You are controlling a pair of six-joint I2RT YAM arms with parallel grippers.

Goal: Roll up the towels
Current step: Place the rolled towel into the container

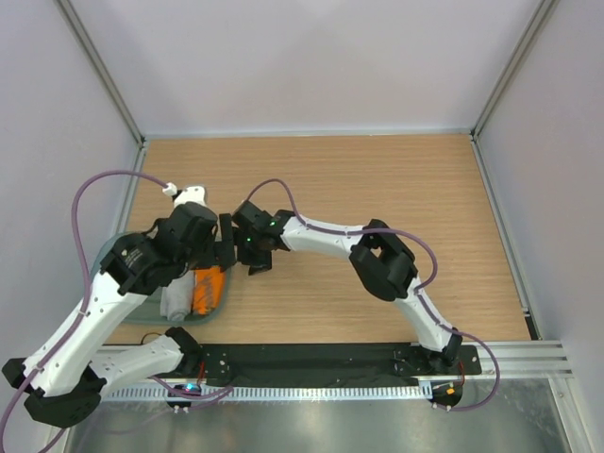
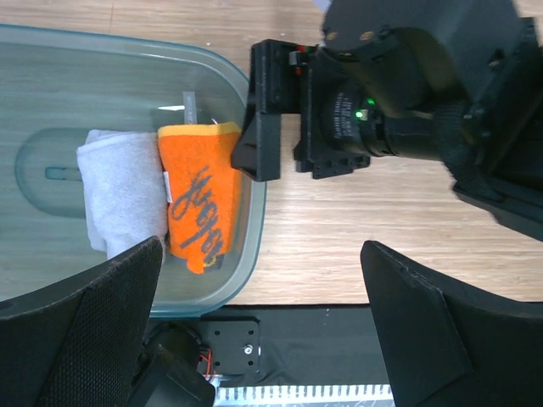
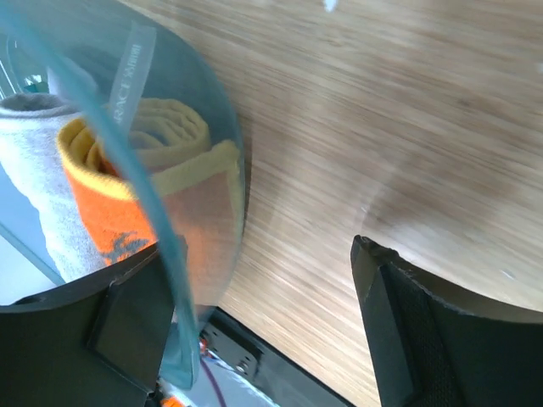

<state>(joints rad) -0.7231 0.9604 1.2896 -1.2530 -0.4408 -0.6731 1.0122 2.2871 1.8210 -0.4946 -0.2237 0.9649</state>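
- Left claw (image 2: 261,254) hangs over the far right corner of the tub (image 2: 51,93), fingers spread wide, holding nothing.
- Right claw (image 3: 246,263) is spread wide too and seems to straddle the tub rim, one finger close by the orange towel (image 2: 199,203).
- That orange towel lies rolled inside the tub, touching the rolled grey towel (image 2: 119,195) beside it; the tub sits at the left near part of the table (image 1: 377,189).
- Rolling looks done, I'd say; the step now is getting clear.
- Best lift the right claw straight up, so no finger drags the rim or catches the orange roll's loose end.
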